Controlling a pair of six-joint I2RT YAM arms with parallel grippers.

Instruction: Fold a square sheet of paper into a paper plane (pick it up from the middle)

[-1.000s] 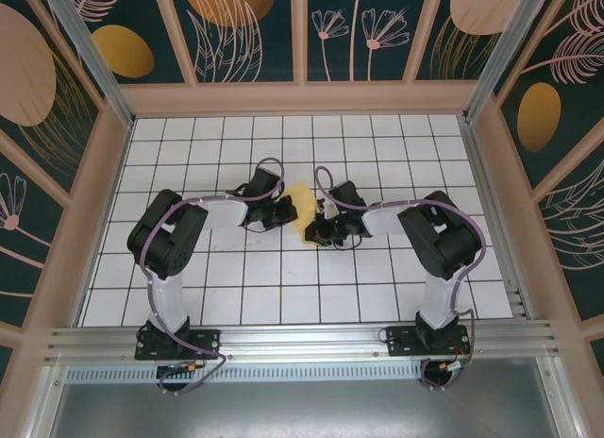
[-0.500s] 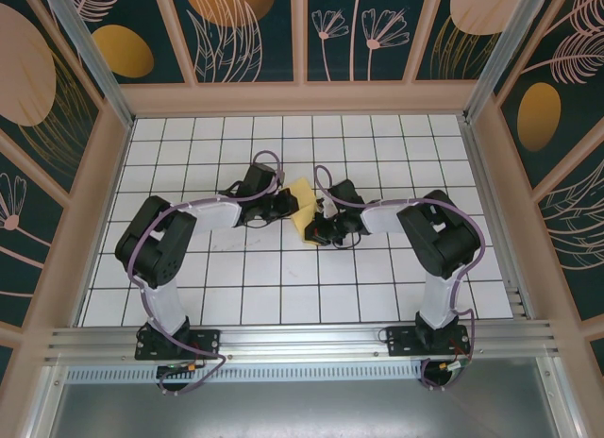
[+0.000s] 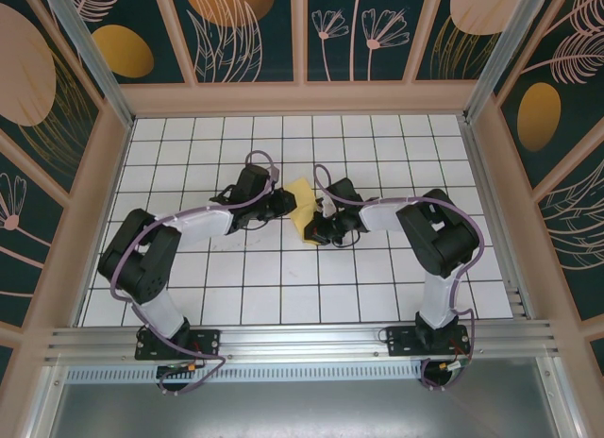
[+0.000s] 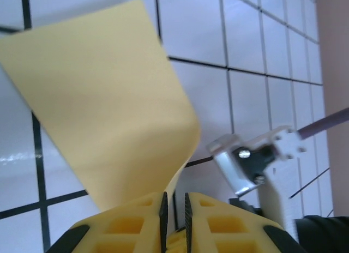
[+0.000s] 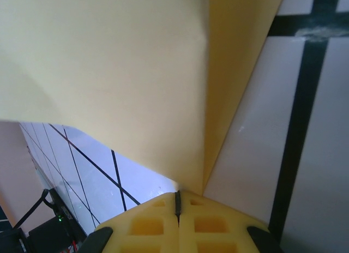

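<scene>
Pale yellow folded paper sheet (image 3: 302,210) lay mid-way across the white gridded surface (image 3: 283,287), its long axis running far-to-near. Right end effector (image 5: 177,201) was pressed together on its fold. Left end effector (image 4: 174,203) stood narrowly parted at its edge.

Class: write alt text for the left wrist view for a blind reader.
A pale yellow paper sheet lies beyond two yellow jaws at the bottom edge. Behind lies a white table with black grid lines; a metal bracket shows at right.
</scene>
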